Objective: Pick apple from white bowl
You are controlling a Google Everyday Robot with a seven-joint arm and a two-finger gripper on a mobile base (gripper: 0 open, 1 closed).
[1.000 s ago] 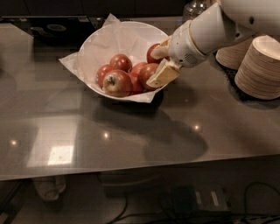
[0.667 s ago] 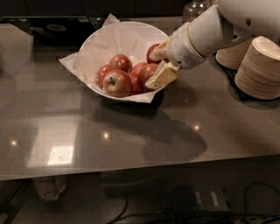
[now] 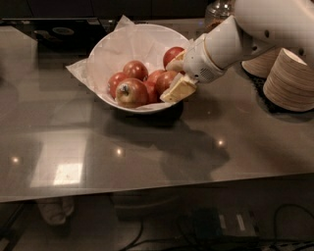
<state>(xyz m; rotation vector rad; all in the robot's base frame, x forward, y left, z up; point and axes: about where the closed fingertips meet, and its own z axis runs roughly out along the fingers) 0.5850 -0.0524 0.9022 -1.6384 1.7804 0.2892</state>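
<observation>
The white bowl (image 3: pixel 105 54), lined with crinkled white paper, stands at the back middle of the grey table and holds several red apples. My gripper (image 3: pixel 171 78) reaches into the bowl's right side from the right and is set against one red apple with an orange blush (image 3: pixel 164 81). Another apple (image 3: pixel 171 53) lies just behind the gripper. An apple with a dark stem hollow (image 3: pixel 130 93) lies at the bowl's front, and two more apples (image 3: pixel 136 69) lie to the left.
Stacks of tan paper bowls (image 3: pixel 289 81) stand at the right, close beside my arm. A glass jar (image 3: pixel 218 12) stands behind the arm. The table's front edge (image 3: pixel 147 188) runs across the lower view.
</observation>
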